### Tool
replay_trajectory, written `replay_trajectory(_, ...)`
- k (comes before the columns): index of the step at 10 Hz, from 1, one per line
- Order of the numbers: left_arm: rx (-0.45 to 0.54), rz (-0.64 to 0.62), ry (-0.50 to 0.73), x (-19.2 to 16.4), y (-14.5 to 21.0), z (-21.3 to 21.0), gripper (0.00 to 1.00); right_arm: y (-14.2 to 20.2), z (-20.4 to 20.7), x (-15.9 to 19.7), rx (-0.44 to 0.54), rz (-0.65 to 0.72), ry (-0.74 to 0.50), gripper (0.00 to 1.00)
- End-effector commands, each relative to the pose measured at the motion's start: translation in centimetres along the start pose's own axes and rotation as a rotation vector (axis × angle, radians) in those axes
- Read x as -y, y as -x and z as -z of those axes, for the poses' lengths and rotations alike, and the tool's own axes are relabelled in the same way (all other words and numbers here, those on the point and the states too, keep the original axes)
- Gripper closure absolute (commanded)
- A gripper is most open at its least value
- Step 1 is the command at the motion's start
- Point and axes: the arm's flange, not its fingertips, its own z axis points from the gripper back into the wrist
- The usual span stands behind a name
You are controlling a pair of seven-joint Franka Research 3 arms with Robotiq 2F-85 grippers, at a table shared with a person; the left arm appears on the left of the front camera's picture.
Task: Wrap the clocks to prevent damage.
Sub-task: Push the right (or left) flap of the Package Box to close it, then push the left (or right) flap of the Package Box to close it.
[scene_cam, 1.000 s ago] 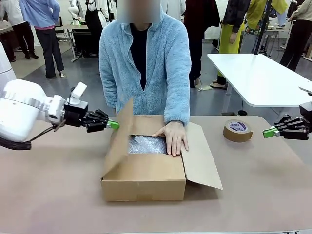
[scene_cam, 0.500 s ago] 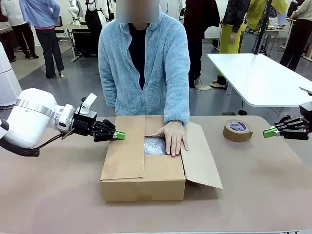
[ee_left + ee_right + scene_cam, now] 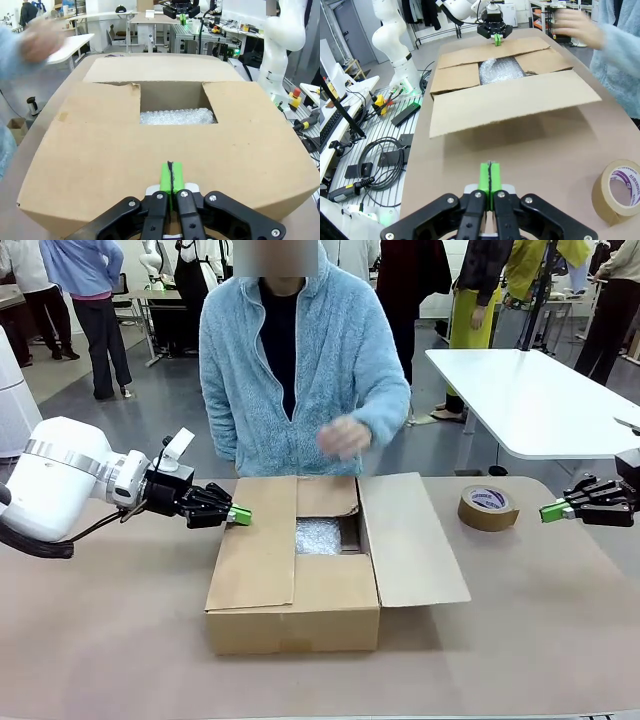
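The clocks show as a whitish bubble-wrap bundle (image 3: 318, 536) lying inside the brown cardboard box (image 3: 295, 620) at the table's middle. The bundle (image 3: 176, 116) is seen through the gap between the flaps in the left wrist view, and again as the bundle (image 3: 500, 70) in the right wrist view. My left gripper (image 3: 240, 515) is shut, its green tips at the outer edge of the folded-down left flap (image 3: 100, 145). My right gripper (image 3: 548, 510) is shut and empty at the table's right side, apart from the box. The right flap (image 3: 410, 540) stands out sideways.
A brown tape roll (image 3: 488, 508) lies on the table between the box and my right gripper, and appears as the tape roll (image 3: 620, 192) in the right wrist view. The person stands behind the box with one hand (image 3: 343, 436) raised above it.
The left flap came down flat over the box with my left gripper behind it. The person's hand lifted off the box, and the right flap rose a little.
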Motion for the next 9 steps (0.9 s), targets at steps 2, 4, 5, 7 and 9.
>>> replay_trajectory(2,0.006,-0.003,-0.002,-0.02,0.26,0.44,1.00,0.05,0.04,-0.30,-0.021,0.002,0.005,0.99)
replay_trajectory(4,0.006,-0.003,-0.002,-0.02,0.26,0.44,1.00,0.05,0.04,-0.30,-0.021,0.002,0.005,0.99)
replay_trajectory(5,0.006,-0.003,-0.002,-0.02,0.26,0.44,1.00,0.05,0.04,-0.30,-0.021,0.002,0.005,0.99)
replay_trajectory(7,0.006,-0.003,-0.002,-0.02,0.26,0.44,1.00,0.05,0.04,-0.30,-0.021,0.002,0.005,0.99)
replay_trajectory(9,0.006,-0.003,-0.002,-0.02,0.26,0.44,1.00,0.05,0.04,-0.30,-0.021,0.002,0.005,0.99)
